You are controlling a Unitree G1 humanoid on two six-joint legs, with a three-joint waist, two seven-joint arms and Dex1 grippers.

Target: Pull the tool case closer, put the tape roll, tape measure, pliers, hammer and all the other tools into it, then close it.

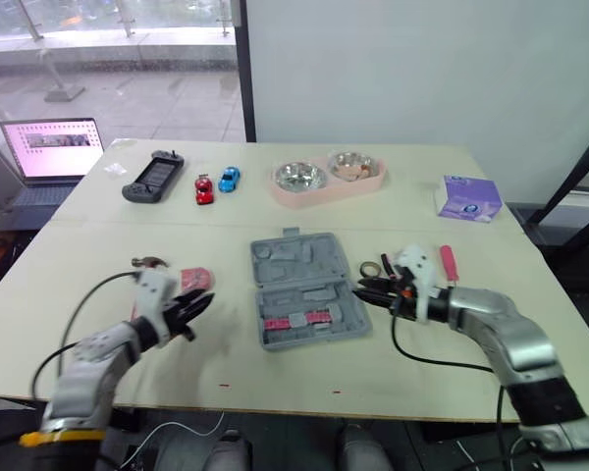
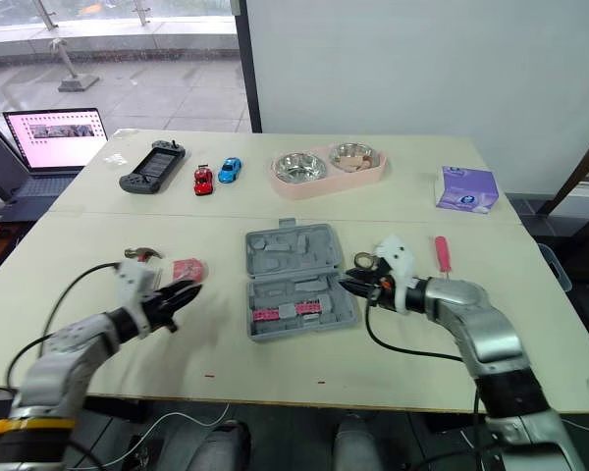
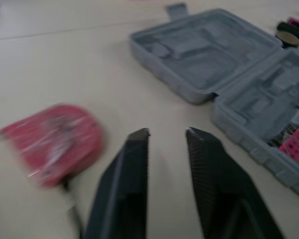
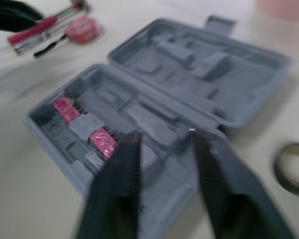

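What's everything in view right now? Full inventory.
table: 1, beige, under everything
tool case: 1, grey, open, table centre
pink inserts: 2, in the case's near half
tape measure: 1, red, left of the case
hammer: 1, metal head, beside the tape measure
tape roll: 1, dark, right of the case
screwdriver: 1, red handle, right of the tape roll
pet bowl tray: 1, pink with two steel bowls, far centre
toy cars: 2, red and blue, far left-centre
game handheld: 1, black, left of the cars
tissue box: 1, purple, far right
laptop: 1, open, off the table's left
left gripper: fingers open, near the tape measure
right gripper: fingers open, at the case's right edge
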